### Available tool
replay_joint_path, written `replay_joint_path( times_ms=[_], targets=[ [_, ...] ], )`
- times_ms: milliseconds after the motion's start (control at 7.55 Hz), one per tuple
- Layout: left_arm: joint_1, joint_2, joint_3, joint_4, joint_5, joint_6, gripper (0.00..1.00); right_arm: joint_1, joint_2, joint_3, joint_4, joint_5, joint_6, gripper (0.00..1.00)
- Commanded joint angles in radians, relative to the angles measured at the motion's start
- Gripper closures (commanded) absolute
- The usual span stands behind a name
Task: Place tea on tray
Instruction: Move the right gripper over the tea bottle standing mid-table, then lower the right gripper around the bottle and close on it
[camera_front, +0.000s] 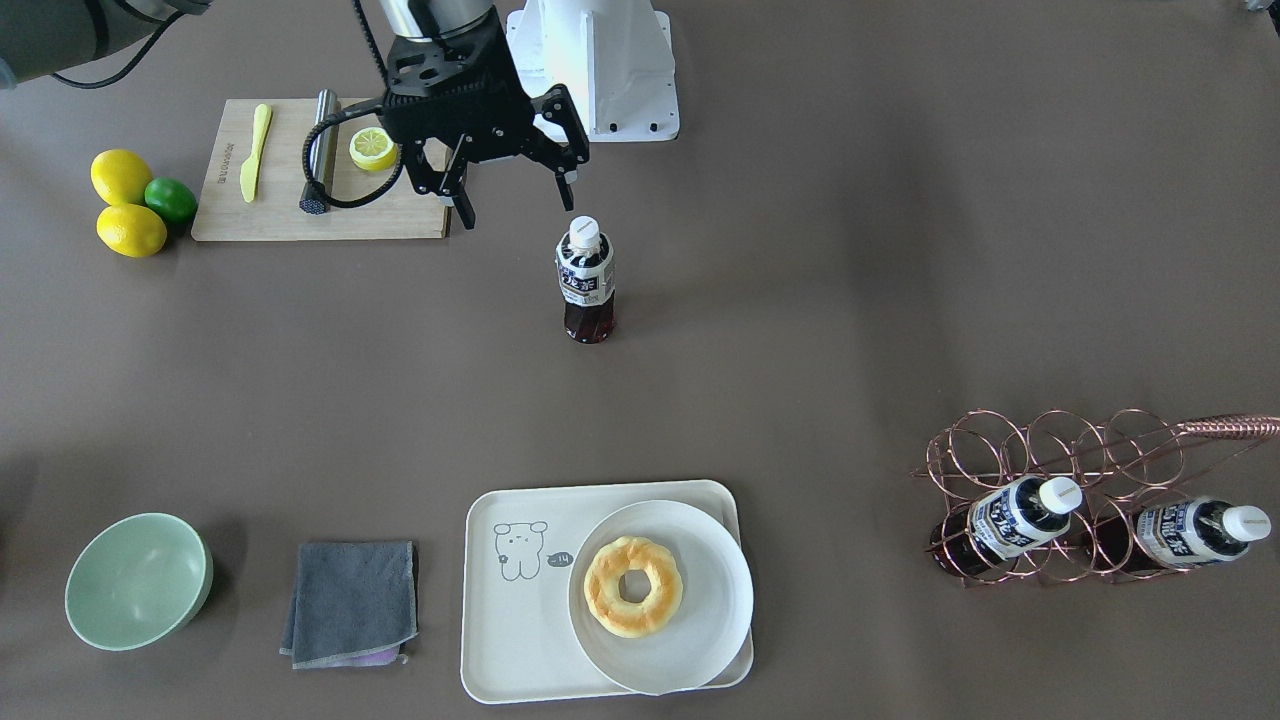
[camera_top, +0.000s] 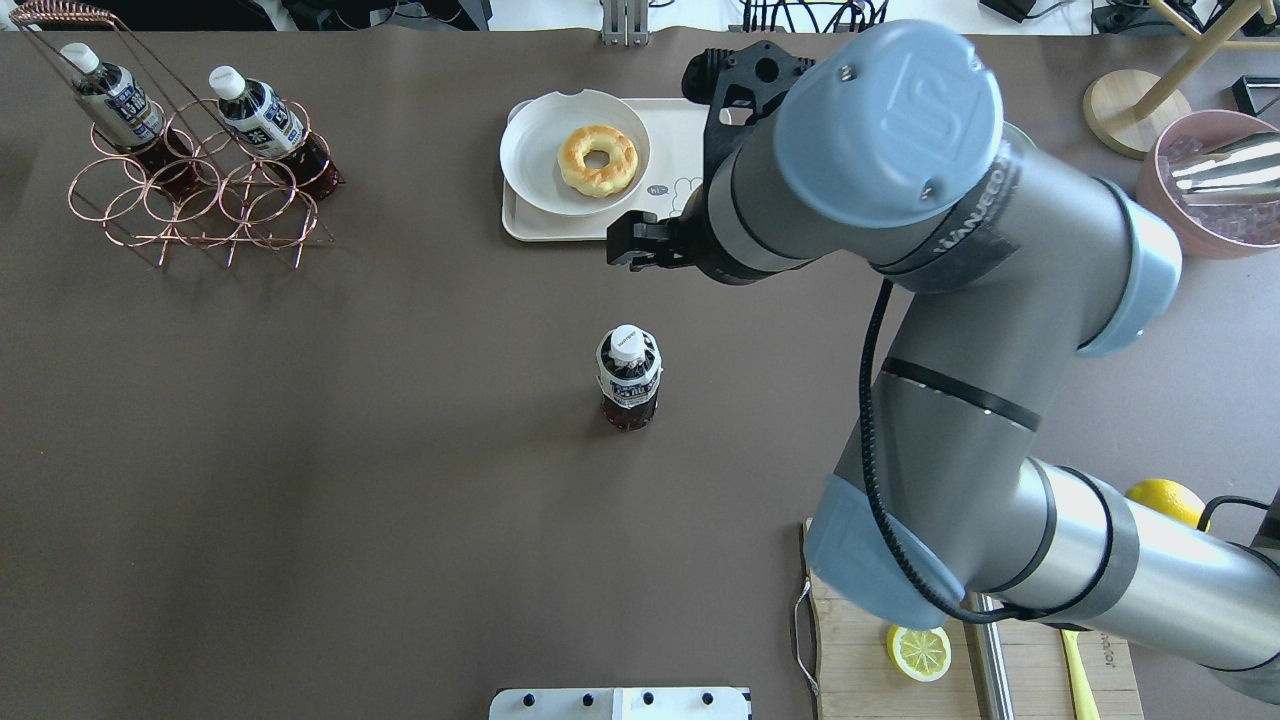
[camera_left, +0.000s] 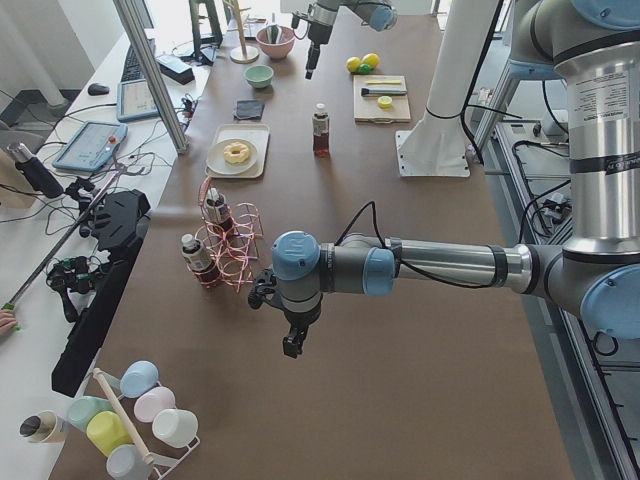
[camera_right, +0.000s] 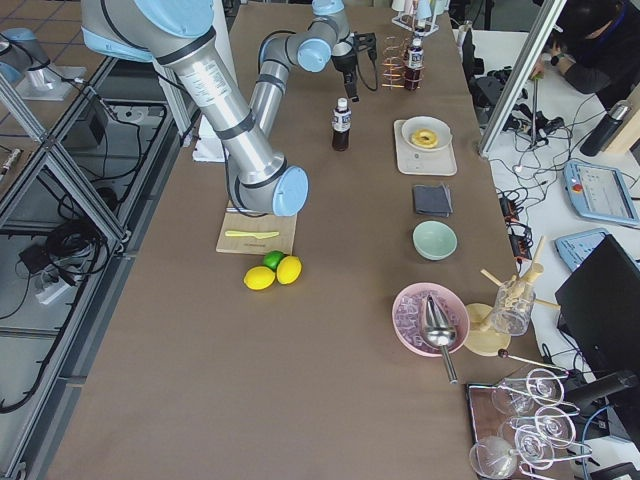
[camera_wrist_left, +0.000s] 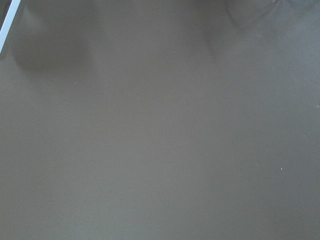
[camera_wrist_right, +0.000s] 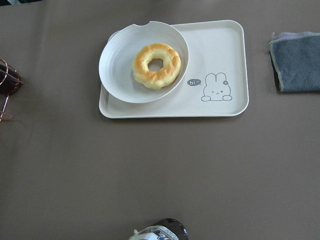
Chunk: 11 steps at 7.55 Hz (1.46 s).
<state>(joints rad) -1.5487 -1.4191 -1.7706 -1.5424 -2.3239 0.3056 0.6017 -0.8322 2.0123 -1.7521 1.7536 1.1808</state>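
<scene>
The right tool (camera_front: 516, 200), spread and empty, hovers near the tea (camera_front: 585, 280), which stands upright mid-surface, well apart from the tray (camera_front: 500, 640); it should descend squarely around the labelled middle before closing.

From overhead, your right arm (camera_top: 880, 200) covers the right end of the tray (camera_top: 668, 140), and the cutting board (camera_top: 850, 690) at the near right is cut off by the picture's bottom edge. In the right wrist view you get only the lower part of the tea (camera_wrist_right: 161, 233) before the bottom edge cuts it, while the wire rack (camera_wrist_right: 7, 87) on the left and the grey cloth (camera_wrist_right: 297, 60) on the right are each clipped by an edge. Your left gripper (camera_left: 291, 348) shows only in the left view, too small to tell whether its fingers stand apart or together.
</scene>
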Motion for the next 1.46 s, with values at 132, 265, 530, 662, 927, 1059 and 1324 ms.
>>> replay_joint_path(
  times_ms=[132, 265, 530, 662, 927, 1059, 1324],
  targets=[
    [0.001, -0.003, 0.017, -0.001, 0.0, 0.0, 0.01, -0.109, 0.09, -0.093, -0.105, -0.126, 0.034, 0.01],
    [0.001, -0.003, 0.02, -0.001, 0.0, 0.001, 0.01, -0.126, 0.102, -0.107, -0.112, -0.147, 0.036, 0.02],
    [0.001, -0.001, 0.026, -0.001, 0.0, 0.001, 0.01, -0.143, 0.105, -0.133, -0.113, -0.16, 0.036, 0.06],
    [0.001, -0.001, 0.026, -0.001, 0.0, 0.001, 0.01, -0.155, 0.101, -0.138, -0.115, -0.176, 0.036, 0.1],
    [0.001, -0.001, 0.026, -0.002, -0.002, 0.001, 0.01, -0.165, 0.102, -0.144, -0.115, -0.181, 0.036, 0.22],
    [0.001, -0.001, 0.026, -0.002, -0.002, 0.001, 0.01, -0.171, 0.1, -0.144, -0.115, -0.181, 0.036, 0.28],
    [0.001, 0.0, 0.026, -0.002, 0.0, 0.001, 0.01, -0.178, 0.102, -0.15, -0.115, -0.181, 0.037, 0.3]
  ],
)
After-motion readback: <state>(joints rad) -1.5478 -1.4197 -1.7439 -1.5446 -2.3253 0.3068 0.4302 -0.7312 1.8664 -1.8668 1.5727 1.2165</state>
